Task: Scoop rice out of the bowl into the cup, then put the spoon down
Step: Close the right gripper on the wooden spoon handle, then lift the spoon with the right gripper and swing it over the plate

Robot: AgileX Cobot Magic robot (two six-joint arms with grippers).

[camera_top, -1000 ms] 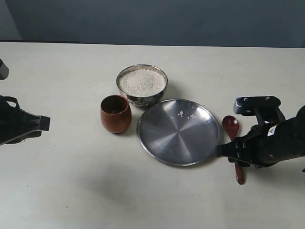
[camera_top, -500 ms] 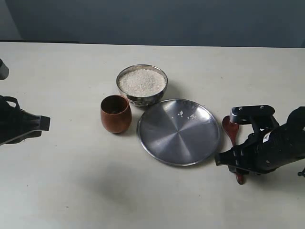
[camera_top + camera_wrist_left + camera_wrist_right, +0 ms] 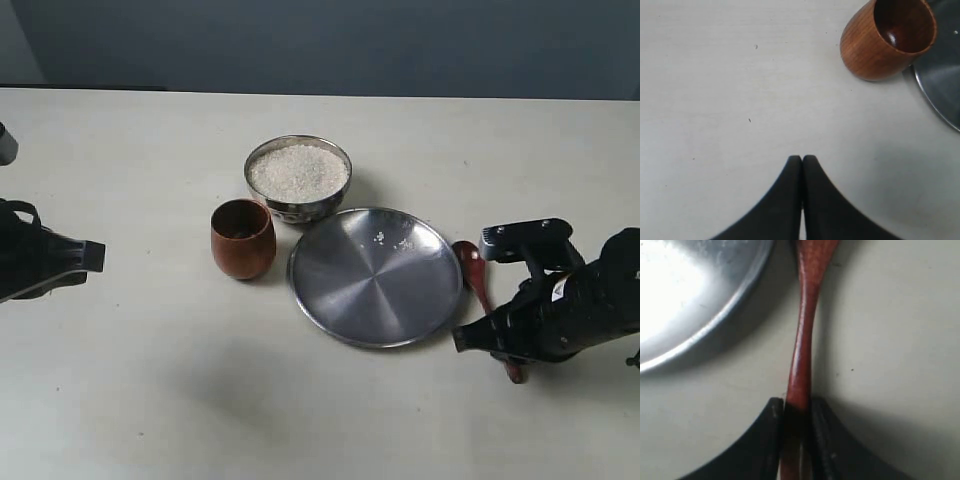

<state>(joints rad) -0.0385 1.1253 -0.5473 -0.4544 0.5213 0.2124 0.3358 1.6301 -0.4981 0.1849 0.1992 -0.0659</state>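
Note:
A shiny steel bowl (image 3: 298, 203) heaped with white rice (image 3: 298, 171) stands at the table's middle back. Just in front and left of it is the reddish-brown wooden cup (image 3: 242, 238) (image 3: 887, 40), upright. The dark wooden spoon (image 3: 473, 268) (image 3: 805, 335) lies right of the steel plate, its scoop toward the back. My right gripper (image 3: 508, 352) (image 3: 796, 407) is shut on the spoon's handle near its end. At the table's left edge my left gripper (image 3: 95, 257) (image 3: 802, 160) is shut and holds nothing, well apart from the cup.
A wide flat steel plate (image 3: 340, 290) (image 3: 685, 290) lies in front and right of the bowl, with a few stray grains (image 3: 392, 241) on it. The spoon's handle runs close beside the plate's rim.
The right gripper has moved down onto the spoon's handle and shut on it. The spoon's scoop has swung left toward the plate. The left arm has not moved.

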